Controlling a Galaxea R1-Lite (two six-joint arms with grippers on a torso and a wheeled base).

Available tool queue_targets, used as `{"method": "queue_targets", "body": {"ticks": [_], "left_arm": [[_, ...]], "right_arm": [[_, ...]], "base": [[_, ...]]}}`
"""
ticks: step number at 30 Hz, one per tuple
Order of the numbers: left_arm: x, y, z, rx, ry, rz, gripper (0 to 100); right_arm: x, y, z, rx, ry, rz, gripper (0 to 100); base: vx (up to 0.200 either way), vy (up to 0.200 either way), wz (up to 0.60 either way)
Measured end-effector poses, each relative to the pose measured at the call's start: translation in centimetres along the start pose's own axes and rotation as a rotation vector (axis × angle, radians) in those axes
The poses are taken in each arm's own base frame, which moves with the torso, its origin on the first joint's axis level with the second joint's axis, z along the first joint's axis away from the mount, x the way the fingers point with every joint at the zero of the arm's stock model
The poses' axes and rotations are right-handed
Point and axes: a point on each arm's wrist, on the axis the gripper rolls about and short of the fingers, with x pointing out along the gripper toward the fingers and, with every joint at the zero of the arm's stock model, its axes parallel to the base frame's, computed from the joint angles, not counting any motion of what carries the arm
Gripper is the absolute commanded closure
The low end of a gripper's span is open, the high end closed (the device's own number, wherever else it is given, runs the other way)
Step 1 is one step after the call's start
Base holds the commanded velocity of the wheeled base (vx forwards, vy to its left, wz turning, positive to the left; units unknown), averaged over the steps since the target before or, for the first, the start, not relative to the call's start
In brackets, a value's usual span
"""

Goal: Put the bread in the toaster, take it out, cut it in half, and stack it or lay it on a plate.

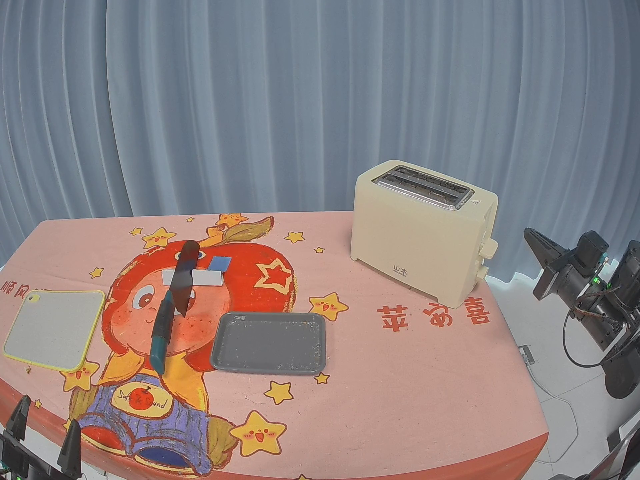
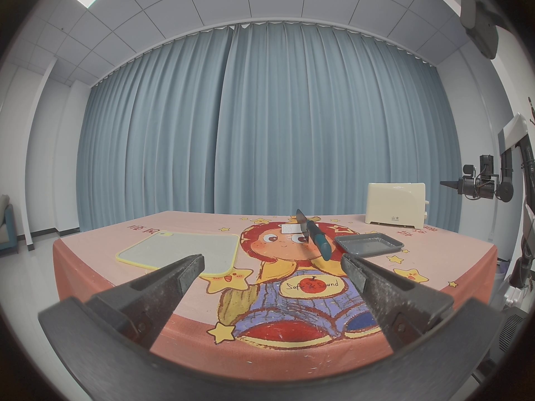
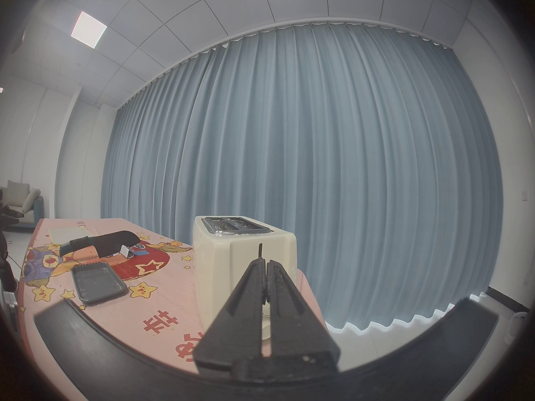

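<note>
Ahead of me a blue-grey pleated curtain (image 1: 267,88) spans the far wall. Above me is a tiled ceiling (image 3: 278,1) with one lit panel (image 3: 88,29). I see white side walls (image 2: 50,157), a pale glossy floor (image 2: 22,274) and a light sofa (image 3: 19,196) in the corner.

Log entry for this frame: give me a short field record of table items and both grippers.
toaster: back right of table, upright
tray: centre, specks only
knife: left of tray, blade on white block
cutting board: left edge, flat
left gripper: fingers open, by near left edge
right gripper: fingers shut, off table's right side
</note>
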Motion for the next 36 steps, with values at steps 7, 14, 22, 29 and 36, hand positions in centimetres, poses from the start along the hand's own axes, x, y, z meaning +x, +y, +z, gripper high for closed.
{"method": "queue_targets", "body": {"ticks": [7, 14, 22, 29, 36], "left_arm": [[0.0, 0.0, 0.0, 0.0, 0.0, 0.0, 0], [0.0, 0.0, 0.0, 0.0, 0.0, 0.0, 0], [0.0, 0.0, 0.0, 0.0, 0.0, 0.0, 0], [0.0, 0.0, 0.0, 0.0, 0.0, 0.0, 0], [0.0, 0.0, 0.0, 0.0, 0.0, 0.0, 0]], "right_arm": [[0.0, 0.01, 0.04, 0.0, -0.002, 0.0, 100], [-0.06, 0.0, 0.15, -0.001, -0.006, 0.0, 100], [-0.11, 0.02, 0.24, -0.002, -0.01, 0.0, 100], [-0.21, -0.09, 0.52, 0.003, -0.022, -0.006, 100], [-0.14, 0.07, 0.72, 0.001, -0.031, -0.006, 100]], "base": [[0.0, 0.0, 0.0], [0.0, 0.0, 0.0], [0.0, 0.0, 0.0], [0.0, 0.0, 0.0], [0.0, 0.0, 0.0]]}}
